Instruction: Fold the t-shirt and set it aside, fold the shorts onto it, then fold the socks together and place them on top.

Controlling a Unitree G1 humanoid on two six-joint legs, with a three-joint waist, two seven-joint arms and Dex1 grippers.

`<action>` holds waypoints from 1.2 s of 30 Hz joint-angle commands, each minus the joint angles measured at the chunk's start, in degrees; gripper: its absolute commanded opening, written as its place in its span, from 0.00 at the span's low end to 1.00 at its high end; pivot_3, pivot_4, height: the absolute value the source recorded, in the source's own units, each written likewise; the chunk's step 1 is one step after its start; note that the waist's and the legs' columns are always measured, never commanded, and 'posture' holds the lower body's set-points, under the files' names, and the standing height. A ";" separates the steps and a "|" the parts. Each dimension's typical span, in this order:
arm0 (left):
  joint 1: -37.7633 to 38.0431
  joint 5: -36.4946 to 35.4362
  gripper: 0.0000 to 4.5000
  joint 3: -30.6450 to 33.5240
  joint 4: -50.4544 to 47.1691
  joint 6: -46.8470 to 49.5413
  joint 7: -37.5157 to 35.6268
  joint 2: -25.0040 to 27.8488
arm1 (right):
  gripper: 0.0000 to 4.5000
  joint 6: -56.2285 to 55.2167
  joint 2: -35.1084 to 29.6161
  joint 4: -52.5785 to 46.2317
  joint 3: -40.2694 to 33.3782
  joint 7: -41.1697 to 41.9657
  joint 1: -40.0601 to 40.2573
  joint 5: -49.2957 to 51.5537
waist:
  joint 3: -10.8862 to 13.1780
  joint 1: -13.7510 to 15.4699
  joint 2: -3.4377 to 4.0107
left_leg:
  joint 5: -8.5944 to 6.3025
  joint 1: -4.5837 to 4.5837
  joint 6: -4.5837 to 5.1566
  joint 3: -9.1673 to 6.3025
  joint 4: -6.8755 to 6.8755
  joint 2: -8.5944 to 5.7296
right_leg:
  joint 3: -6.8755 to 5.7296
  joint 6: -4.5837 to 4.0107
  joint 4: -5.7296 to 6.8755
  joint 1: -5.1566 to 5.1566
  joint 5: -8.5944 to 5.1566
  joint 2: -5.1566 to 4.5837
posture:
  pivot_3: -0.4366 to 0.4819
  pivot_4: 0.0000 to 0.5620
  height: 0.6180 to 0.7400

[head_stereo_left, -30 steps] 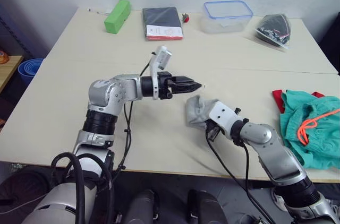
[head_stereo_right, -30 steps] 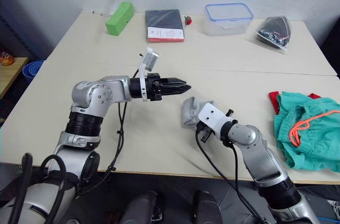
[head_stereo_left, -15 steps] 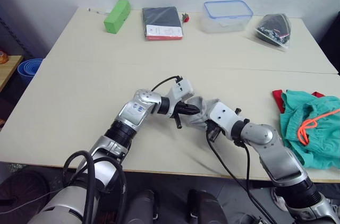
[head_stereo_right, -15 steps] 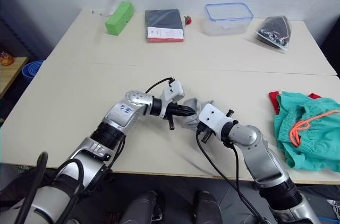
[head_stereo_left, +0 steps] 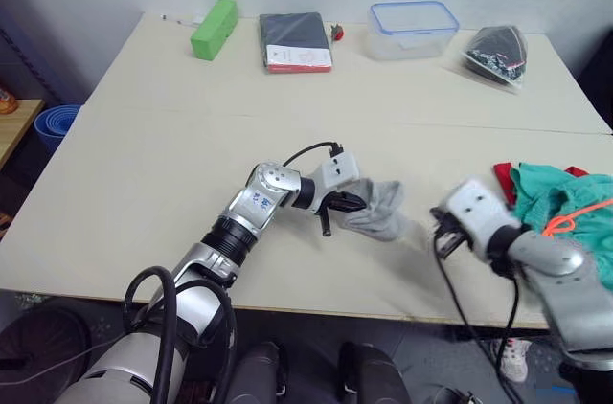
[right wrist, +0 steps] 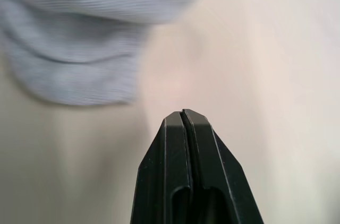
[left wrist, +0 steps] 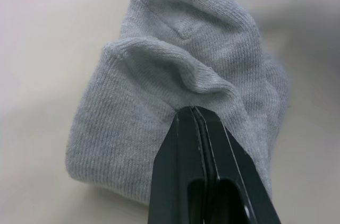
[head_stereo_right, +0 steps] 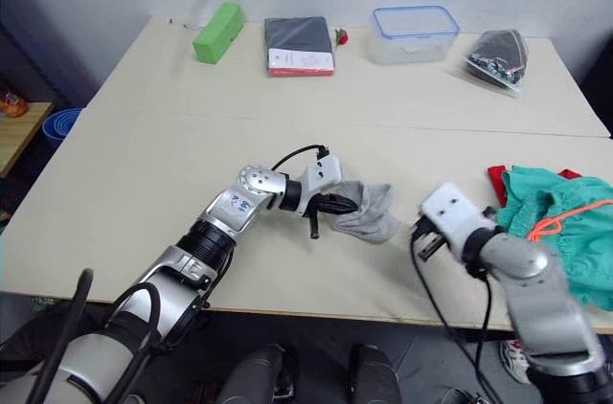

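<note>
The light grey socks (head_stereo_left: 379,212) lie bunched near the middle of the table's front half. My left gripper (left wrist: 193,110) is shut, and its tips rest on a fold of the socks with no fabric visible between the fingers. My right gripper (right wrist: 182,113) is shut and empty, a short way to the right of the socks and pointing at them. The teal-green shorts (head_stereo_left: 568,197) with an orange drawstring (head_stereo_left: 571,220) lie heaped at the right edge. They sit on the red t-shirt (head_stereo_left: 502,177), of which a corner shows.
Along the table's far edge stand a green block (head_stereo_left: 212,28), a dark book (head_stereo_left: 295,40), a clear box with a blue rim (head_stereo_left: 412,29) and a dark bag (head_stereo_left: 495,50). A blue tub (head_stereo_left: 53,126) sits off the table at left.
My right gripper has come away from the socks and drawn back to the right. My left gripper swung in and down onto the socks, which shifted slightly right.
</note>
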 commanded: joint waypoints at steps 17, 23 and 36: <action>1.12 2.32 0.00 -0.33 -2.48 1.05 -1.56 -0.16 | 0.00 -2.57 7.34 6.83 24.15 -6.38 -11.73 -0.32 | 0.00 -0.02 0.01 | 0.08 -0.06 0.05 -0.21 0.01 -0.15 | -0.46 -0.01 0.23 0.10 -0.01 0.00 | 0.48 0.27 1.00; 1.79 2.46 0.00 -0.19 -3.74 1.44 -1.89 -0.20 | 0.00 -4.44 3.43 8.95 21.65 -7.43 -7.39 -3.86 | 0.00 0.14 0.01 | 0.11 -0.04 0.04 -0.24 0.01 -0.13 | -0.48 -0.01 0.22 0.13 -0.01 -0.06 | 0.48 0.27 1.00; 2.61 2.68 0.00 -0.23 -4.07 0.60 -2.63 0.03 | 0.00 6.07 9.75 -3.78 1.06 -7.18 -0.47 10.22 | 0.00 0.24 0.01 | 0.11 -0.05 0.03 -0.35 0.03 -0.11 | -0.55 0.04 0.00 0.19 0.02 -0.10 | 0.48 0.27 1.00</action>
